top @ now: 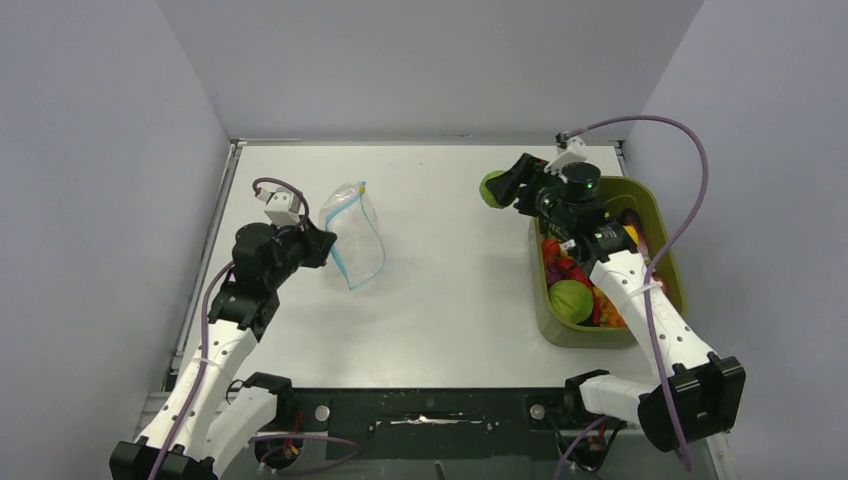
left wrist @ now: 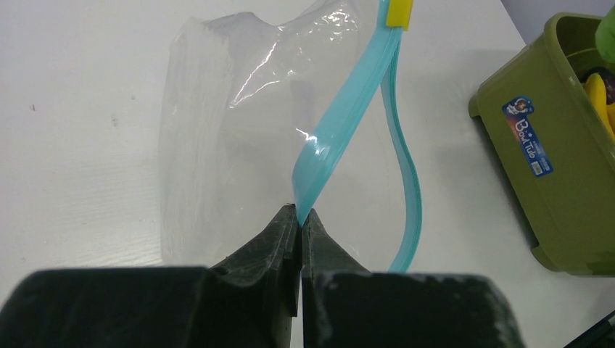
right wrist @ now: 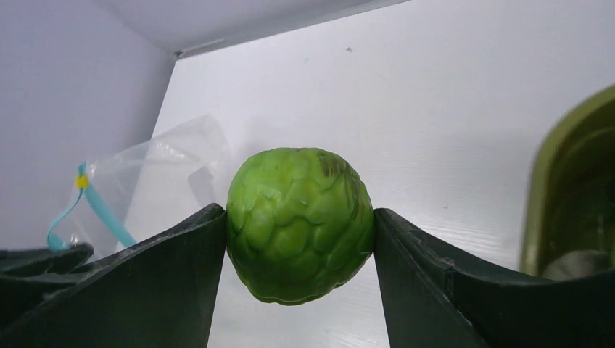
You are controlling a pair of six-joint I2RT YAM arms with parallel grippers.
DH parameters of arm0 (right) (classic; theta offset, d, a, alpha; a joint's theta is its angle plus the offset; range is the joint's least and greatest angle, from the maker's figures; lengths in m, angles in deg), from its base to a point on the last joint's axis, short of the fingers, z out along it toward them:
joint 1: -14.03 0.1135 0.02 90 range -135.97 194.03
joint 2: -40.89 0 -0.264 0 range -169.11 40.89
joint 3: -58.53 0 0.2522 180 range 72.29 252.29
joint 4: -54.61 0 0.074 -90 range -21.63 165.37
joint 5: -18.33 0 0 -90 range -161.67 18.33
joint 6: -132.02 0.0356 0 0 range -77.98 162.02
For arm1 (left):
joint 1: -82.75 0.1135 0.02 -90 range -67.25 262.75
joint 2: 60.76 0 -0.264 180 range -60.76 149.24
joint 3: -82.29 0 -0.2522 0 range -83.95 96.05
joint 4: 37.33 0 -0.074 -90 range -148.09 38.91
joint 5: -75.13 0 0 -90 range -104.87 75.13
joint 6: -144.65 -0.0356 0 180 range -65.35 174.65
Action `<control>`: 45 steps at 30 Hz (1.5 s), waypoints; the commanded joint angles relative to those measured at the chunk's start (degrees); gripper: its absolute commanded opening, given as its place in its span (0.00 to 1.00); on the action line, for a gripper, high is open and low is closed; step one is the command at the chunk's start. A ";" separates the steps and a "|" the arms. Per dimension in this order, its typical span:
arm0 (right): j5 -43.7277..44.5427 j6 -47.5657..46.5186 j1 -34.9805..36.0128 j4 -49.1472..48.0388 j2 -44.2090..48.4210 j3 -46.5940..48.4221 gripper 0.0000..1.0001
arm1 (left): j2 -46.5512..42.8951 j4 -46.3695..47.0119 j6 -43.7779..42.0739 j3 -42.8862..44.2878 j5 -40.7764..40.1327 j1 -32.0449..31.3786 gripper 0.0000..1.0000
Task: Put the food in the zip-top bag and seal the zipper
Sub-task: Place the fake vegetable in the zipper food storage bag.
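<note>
Left gripper (left wrist: 299, 214): fingers pressed together, clamped on 1 lip of the zipper (left wrist: 341, 119) near its middle. In the left wrist view the teal strip rises straight out from between the fingertips. Bag (top: 356, 228): clear and crinkled, on the table (top: 450, 300) left of centre, just ahead of the left gripper. Its mouth stands agape. The 2 teal lips bow apart, the gripped lip lifted and the other curving away along the table, and they meet at the far end at the yellow tab (left wrist: 399, 13). Right gripper (right wrist: 299, 217): jaws apart by the width of 1 piece of food and clamped on it, each finger touching an opposite side. The piece is green with a scaly surface. It is outside the bin (top: 655, 200), just beside the bin's far left corner, well apart from the bag, and appears clear of the table. Bin: olive green, on the right side of the table, partly under the right arm, with a blue label (left wrist: 528, 134) on the wall facing the bag. The rest of the food (top: 560, 262) lies inside it: 1 more green piece toward the near end, with red and orange pieces beside it. A yellow piece shows in the left wrist view. The arm hides part of the contents.
</note>
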 commanded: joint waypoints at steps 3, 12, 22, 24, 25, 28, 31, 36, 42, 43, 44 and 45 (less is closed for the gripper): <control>-4.57 -5.70 10.63 -6.52 -3.21 3.16 0.64 | 0.02 4.68 1.01 -0.11 2.85 -0.06 0.00; -8.45 -2.93 18.85 -12.24 -5.93 3.35 0.64 | 0.02 5.45 1.61 -0.29 4.62 -0.08 0.00; -11.42 -1.92 26.98 -17.57 -10.42 5.37 0.64 | -0.75 6.29 2.60 -0.64 6.03 -0.15 0.00; -11.72 -1.68 28.26 -18.57 -11.34 5.54 0.64 | -0.65 6.42 2.99 -0.56 6.58 -0.12 0.00; -11.88 -1.58 28.88 -18.91 -11.86 5.66 0.64 | -0.55 6.50 3.21 -0.49 6.84 -0.18 0.00; -11.80 -1.92 30.48 -18.92 -14.05 6.51 0.64 | -0.17 7.36 4.83 -0.46 8.04 -0.17 0.00; -11.99 -1.60 31.12 -18.80 -15.82 7.06 0.64 | 0.17 8.96 7.29 -0.72 9.63 -0.21 0.00; -11.65 -2.39 32.40 -18.24 -17.45 8.36 0.64 | 0.87 11.03 10.10 -1.08 12.31 -0.21 0.00; -6.53 -3.96 32.79 -12.52 -20.13 11.07 0.65 | 1.48 11.03 9.43 -1.08 13.78 -0.07 0.00; -4.46 -4.47 32.83 -10.87 -20.65 11.77 0.65 | 1.55 11.20 9.33 -1.08 14.24 -0.05 0.00; -2.47 -5.18 32.83 -9.02 -21.18 12.51 0.65 | 1.55 11.34 9.26 -1.08 14.71 -0.07 0.00; -0.07 -6.12 32.97 -7.21 -21.58 13.23 0.65 | 1.64 11.35 9.23 -1.08 14.82 -0.07 0.00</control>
